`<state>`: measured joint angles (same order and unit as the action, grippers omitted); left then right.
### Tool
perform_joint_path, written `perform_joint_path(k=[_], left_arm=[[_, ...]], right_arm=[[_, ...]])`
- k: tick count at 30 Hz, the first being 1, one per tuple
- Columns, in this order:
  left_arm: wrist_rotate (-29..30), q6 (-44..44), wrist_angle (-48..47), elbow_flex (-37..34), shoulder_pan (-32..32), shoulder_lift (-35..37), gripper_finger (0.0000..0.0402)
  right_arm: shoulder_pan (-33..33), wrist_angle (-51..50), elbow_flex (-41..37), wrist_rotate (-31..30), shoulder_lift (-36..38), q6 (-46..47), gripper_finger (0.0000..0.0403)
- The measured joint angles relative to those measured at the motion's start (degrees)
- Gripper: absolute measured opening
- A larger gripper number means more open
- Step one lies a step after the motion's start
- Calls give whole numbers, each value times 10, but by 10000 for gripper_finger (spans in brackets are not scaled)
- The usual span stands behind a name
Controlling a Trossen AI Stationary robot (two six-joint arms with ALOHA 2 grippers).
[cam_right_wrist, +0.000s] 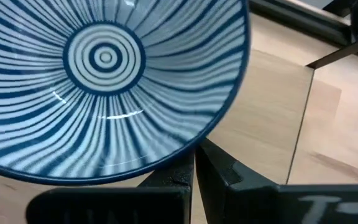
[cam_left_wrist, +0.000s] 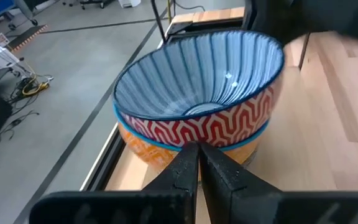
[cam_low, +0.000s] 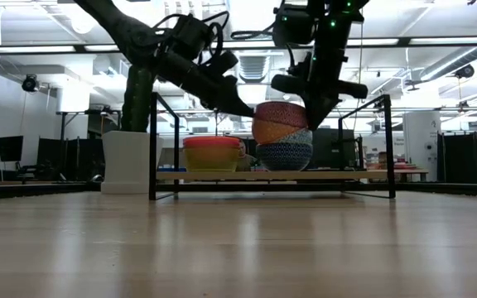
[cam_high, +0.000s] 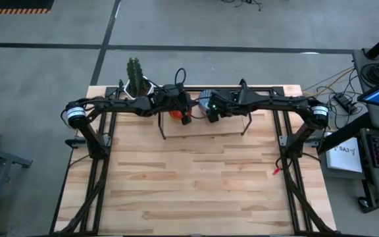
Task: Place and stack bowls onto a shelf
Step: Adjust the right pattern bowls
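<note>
**Both grippers closed beside the taller bowl stack on the shelf**

The left gripper (cam_left_wrist: 196, 163) has its fingers pinched fully together and holds nothing; their tips point at the wall of the top bowl (cam_left_wrist: 197, 81), just in front of them and low on its red zigzag side. Closed like this, the fingers look better suited to nudging or steadying the stack than to gripping it, though contact cannot be confirmed.

In the low view the shelf (cam_low: 272, 175) carries two stacks. Left of the left gripper's fingertips sits a short stack of bowls (cam_low: 212, 154), yellow with an orange-red rim above. Right at the fingertips stands the taller stack (cam_low: 283, 135): a blue patterned bowl, an orange one, then the red-patterned one.

The right gripper (cam_right_wrist: 194, 163) is also closed and empty, its fingertips just beneath the top bowl's rim.

Every bowl sits mouth up, though the taller stack's top bowls are tilted, nested to save shelf space. The shelf's long axis runs across the table.
</note>
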<state>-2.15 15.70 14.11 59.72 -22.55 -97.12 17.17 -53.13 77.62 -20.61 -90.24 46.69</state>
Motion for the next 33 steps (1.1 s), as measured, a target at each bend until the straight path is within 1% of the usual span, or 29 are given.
perform_joint_path(k=[4,7,18,25,30,33], left_arm=[[-6,-2,2,4,1,0,0],[-6,-3,1,4,1,0,0],[-3,-10,-9,4,1,1,0],[-1,-12,-37,4,1,28,0],[1,-12,-52,4,1,47,0],[-1,-12,-58,-1,4,67,0]], right_arm=[[0,18,-18,1,0,4,8],[-1,33,-29,13,0,3,8],[0,26,-29,13,4,-7,8],[-12,6,-29,5,46,-20,9],[-39,9,-31,-18,79,-48,9],[-66,21,-40,-34,96,-83,9]])
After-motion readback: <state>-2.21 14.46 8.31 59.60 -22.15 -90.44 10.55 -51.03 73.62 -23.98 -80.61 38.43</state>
